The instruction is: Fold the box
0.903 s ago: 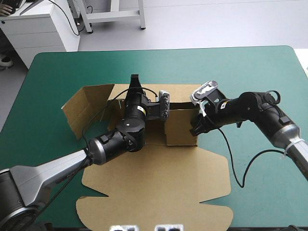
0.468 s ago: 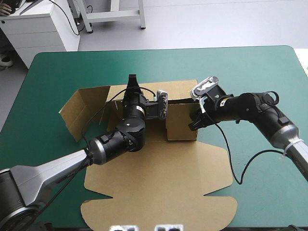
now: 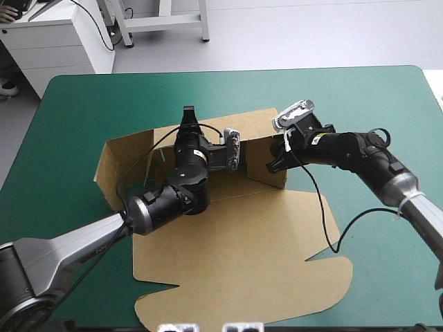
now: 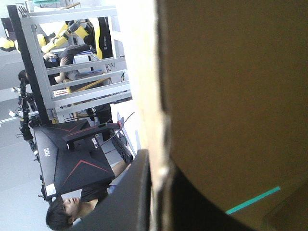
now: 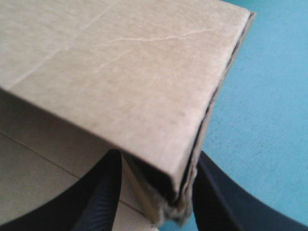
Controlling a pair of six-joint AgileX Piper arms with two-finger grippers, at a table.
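the left end effector [image 3: 188,116] and right end effector [image 3: 277,158], each at a raised wall of the box [image 3: 235,263], have just swung it askew across the surface [image 3: 360,97], its walls steeper, folding apparently midway.

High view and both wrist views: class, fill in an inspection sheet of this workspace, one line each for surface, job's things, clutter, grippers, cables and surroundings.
surface: teal-green cover, with the board lying across its middle and near side.
job's things: brown box, partly formed; walls stand raised at its far end and the wide flap lies flat toward the near edge.
clutter: nothing seen.
grippers: left gripper has its fingers shut on a raised wall at the far side; right gripper has its fingers open around the corner of the right-hand raised wall.
cables: the robot's own, and a black one by the white cabinet beyond the table.
surroundings: a white drawer cabinet, a metal stand frame and part of a person beyond the table's far edge.
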